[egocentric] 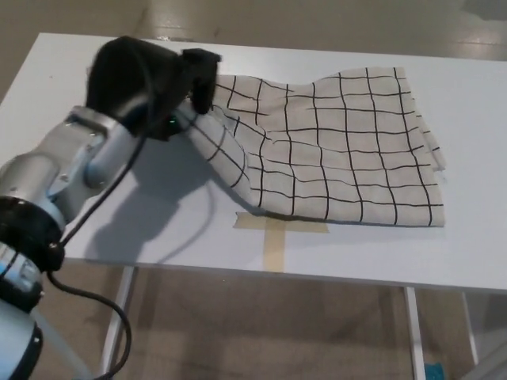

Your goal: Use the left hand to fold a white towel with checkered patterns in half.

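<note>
A white towel with a black checkered grid (348,150) lies on the white table (467,253), its right part flat and its left part lifted and bunched. My left hand (154,83) is black and is shut on the towel's left edge, holding it raised above the table at the upper left. The silver left forearm (67,166) comes in from the lower left. The hand casts a shadow on the table beneath it. My right hand does not show.
A T-shaped strip of tan tape (276,233) is stuck to the table near its front edge, partly under the towel. A black cable (95,297) hangs from the left arm. Grey table legs (119,324) and a beige floor show below.
</note>
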Controlling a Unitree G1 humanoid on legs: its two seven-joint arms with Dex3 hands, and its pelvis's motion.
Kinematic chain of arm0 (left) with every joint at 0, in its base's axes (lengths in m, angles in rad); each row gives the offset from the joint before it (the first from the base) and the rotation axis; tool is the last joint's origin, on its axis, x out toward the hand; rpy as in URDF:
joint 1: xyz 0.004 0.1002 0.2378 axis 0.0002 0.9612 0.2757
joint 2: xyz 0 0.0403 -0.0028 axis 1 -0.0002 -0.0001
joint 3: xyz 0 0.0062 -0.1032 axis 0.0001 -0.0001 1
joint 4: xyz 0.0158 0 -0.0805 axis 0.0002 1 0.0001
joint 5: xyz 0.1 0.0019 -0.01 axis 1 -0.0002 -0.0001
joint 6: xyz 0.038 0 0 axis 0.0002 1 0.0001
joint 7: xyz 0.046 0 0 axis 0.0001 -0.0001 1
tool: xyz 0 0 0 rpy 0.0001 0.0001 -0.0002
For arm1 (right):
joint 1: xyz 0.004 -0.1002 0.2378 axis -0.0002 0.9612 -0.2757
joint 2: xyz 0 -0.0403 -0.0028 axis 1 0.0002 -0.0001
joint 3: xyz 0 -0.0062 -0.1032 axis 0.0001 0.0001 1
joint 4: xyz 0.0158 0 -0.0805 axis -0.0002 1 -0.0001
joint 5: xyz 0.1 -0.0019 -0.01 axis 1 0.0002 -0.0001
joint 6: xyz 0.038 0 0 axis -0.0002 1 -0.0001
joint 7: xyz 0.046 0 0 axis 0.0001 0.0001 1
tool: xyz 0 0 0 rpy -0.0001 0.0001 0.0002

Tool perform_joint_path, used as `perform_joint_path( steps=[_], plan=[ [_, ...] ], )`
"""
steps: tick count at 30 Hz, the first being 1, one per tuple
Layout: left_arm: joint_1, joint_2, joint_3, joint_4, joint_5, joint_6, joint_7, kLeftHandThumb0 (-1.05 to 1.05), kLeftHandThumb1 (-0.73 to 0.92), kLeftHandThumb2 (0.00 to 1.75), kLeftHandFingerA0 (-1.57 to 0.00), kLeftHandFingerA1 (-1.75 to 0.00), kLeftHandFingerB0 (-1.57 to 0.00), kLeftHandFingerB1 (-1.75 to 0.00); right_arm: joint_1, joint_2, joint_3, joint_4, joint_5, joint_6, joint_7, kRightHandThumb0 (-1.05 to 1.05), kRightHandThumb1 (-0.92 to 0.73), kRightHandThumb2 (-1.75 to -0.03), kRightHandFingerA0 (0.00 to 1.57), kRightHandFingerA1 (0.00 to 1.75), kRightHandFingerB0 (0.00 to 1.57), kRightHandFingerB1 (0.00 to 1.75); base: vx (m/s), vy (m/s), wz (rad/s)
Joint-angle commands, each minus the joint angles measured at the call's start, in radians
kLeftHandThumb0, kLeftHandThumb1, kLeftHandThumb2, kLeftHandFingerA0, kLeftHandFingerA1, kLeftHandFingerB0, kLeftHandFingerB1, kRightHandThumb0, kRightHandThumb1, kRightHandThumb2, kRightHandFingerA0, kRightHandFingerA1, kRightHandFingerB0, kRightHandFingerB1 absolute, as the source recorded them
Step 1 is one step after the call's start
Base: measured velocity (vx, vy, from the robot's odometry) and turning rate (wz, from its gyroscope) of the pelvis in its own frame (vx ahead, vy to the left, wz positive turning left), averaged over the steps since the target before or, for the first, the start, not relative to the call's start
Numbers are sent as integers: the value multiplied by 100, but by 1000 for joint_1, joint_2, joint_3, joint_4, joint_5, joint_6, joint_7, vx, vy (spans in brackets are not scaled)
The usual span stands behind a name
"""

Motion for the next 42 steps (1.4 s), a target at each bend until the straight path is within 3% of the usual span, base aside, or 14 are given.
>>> perform_joint_path(
  steps=[1, 7, 14, 28, 31, 35, 36, 37, 39, 40, 42],
  plan=[
    [-49, 16, -119, -109, 194, 19, 21, -21, 62, 57, -85, -175, -65, -175, 21, 4, 6, -40, -4, 34, -4, -40, -81, -64, 47, 73, 53, 64, 0, 0, 0],
    [-124, 43, -255, -104, 355, 41, 115, -19, 60, 57, -84, -175, -68, -175, 15, -1, 9, -54, -3, 38, 2, -40, -82, -63, 48, 73, 54, 64, 0, 0, 0],
    [-161, 55, -323, -78, 400, 40, 150, -20, 59, 58, -88, -175, -70, -175, 11, -14, 10, -53, -10, 33, 4, -40, -81, -64, 48, 71, 53, 64, 0, 0, 0],
    [-265, -19, -374, -91, 433, 1, 76, -29, 55, 56, -89, -175, -67, -175, 8, -3, 11, -50, -3, 23, -13, -40, -82, -64, 49, 72, 56, 65, 0, 0, 0],
    [-311, -62, -399, -70, 451, -26, 78, -33, 52, 56, -89, -175, -74, -161, 14, -6, 21, -56, -23, 14, -23, -39, -82, -64, 50, 75, 55, 65, 0, 0, 0],
    [-342, -92, -424, -46, 469, -25, 89, -33, 52, 56, -89, -175, -74, -161, 15, -10, 25, -54, -29, 10, -29, -39, -82, -64, 50, 75, 55, 65, 0, 0, 0],
    [-360, -127, -456, -29, 499, -24, 115, -38, 50, 56, -87, -175, -83, -150, 16, -13, 24, -58, -23, 9, -20, -41, -82, -63, 50, 76, 55, 66, 0, 0, 0],
    [-382, -179, -502, -8, 538, -26, 146, -45, 51, 59, -87, -175, -80, -159, 20, -19, 24, -68, -16, 13, -7, -41, -82, -64, 50, 76, 55, 66, 0, 0, 0],
    [-388, -195, -518, 2, 545, -27, 155, -45, 51, 59, -87, -175, -80, -159, 22, -23, 25, -73, -16, 16, -2, -41, -82, -64, 50, 76, 55, 66, 0, 0, 0],
    [-379, -229, -552, 2, 552, -47, 159, -39, 49, 57, -90, -175, -90, -145, 29, -26, 28, -84, -11, 17, 13, -41, -82, -63, 49, 79, 56, 68, 0, 0, 0],
    [-359, -269, -589, -7, 563, -67, 160, -39, 49, 57, -91, -175, -90, -144, 38, -30, 32, -96, -6, 13, 30, -41, -82, -63, 49, 79, 56, 68, 0, 0, 0]
  ],
)
